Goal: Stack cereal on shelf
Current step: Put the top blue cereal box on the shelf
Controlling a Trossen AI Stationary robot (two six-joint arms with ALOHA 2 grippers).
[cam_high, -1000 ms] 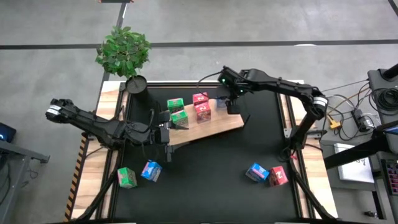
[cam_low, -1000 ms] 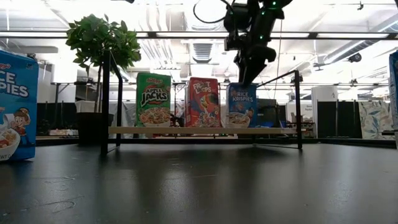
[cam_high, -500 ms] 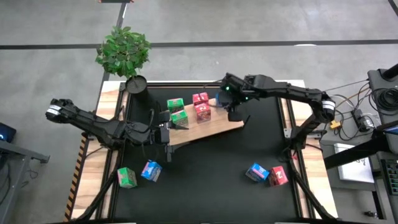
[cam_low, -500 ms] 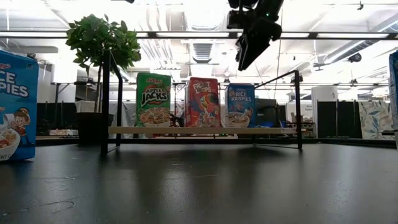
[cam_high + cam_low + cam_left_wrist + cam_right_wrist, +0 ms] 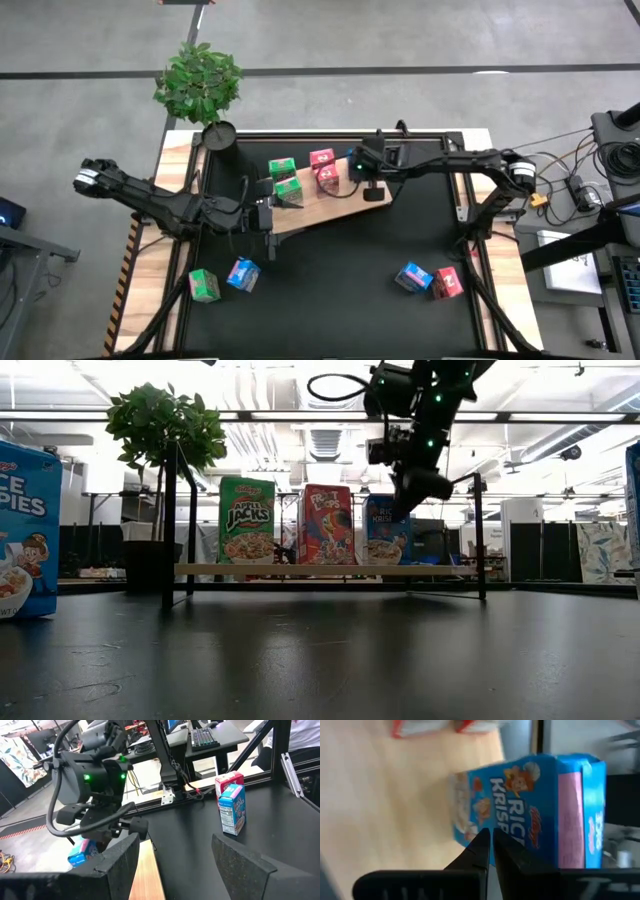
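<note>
The right gripper (image 5: 490, 847) has its two dark fingers pressed together, tips touching, clenched on nothing; just beyond those tips stands the blue Rice Krispies toy box (image 5: 530, 810) on the flat light-wood shelf board (image 5: 385, 805). From above, that right gripper (image 5: 366, 180) hovers over the far right end of the shelf board (image 5: 340, 205), with the blue box mostly hidden beneath it. In the low view the gripper hangs in front of the blue box (image 5: 382, 535), partly covering its face.

Along the shelf board from there: a pink-red Froot Loops box (image 5: 326, 525) stands upright beside the blue one, then a green Apple Jacks box (image 5: 247, 522). From overhead, two pink-red boxes (image 5: 324, 168) and two green boxes (image 5: 284, 180) sit on the board.

The left gripper (image 5: 268, 215) waits at the near left end of the shelf board, its fingers (image 5: 120, 857) spread wide apart and holding nothing.

Off the shelf board, on the black tabletop mat (image 5: 340, 270), a green box (image 5: 204, 285) and a blue box (image 5: 243, 273) lie near the left front, while another blue box (image 5: 413, 277) and a pink-red box (image 5: 449, 283) stand touching at the right front. A potted green plant (image 5: 200, 85) stands beyond the board's far left corner.
</note>
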